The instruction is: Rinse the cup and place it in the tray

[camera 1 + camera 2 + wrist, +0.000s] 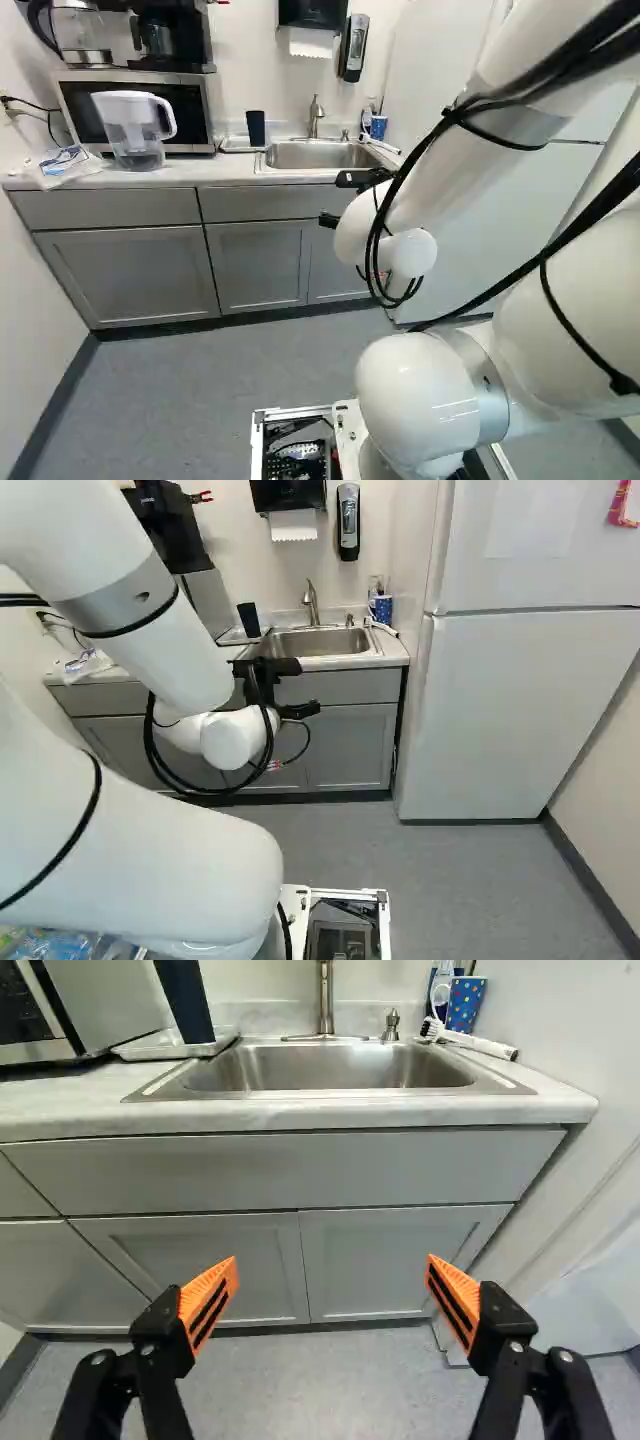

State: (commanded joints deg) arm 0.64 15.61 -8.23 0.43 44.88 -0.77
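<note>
Plain off-wht wall (240, 60) behind a pale smooth ctr (185, 174) atop gray panel-door cabs (130, 275). Silver-&-blk boxy microwave (192, 105) on ctr, L side of left base view. Blk towel dispenser (288, 494) near an upright gray-&-blk soap dispenser (348, 522), both on wall. Tall wht 2-door fridge (520, 710), R of cabs. Blue-gray flr (200, 370), dark flat baseboard (600, 895) along R wall in right base view.

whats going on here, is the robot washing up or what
The white arm is handling nothing right now: its gripper hangs open and empty in front of the counter, short of the sink. A dark cup stands on the white tray beside the sink. Whether it has been rinsed, I can't tell from this.
</note>
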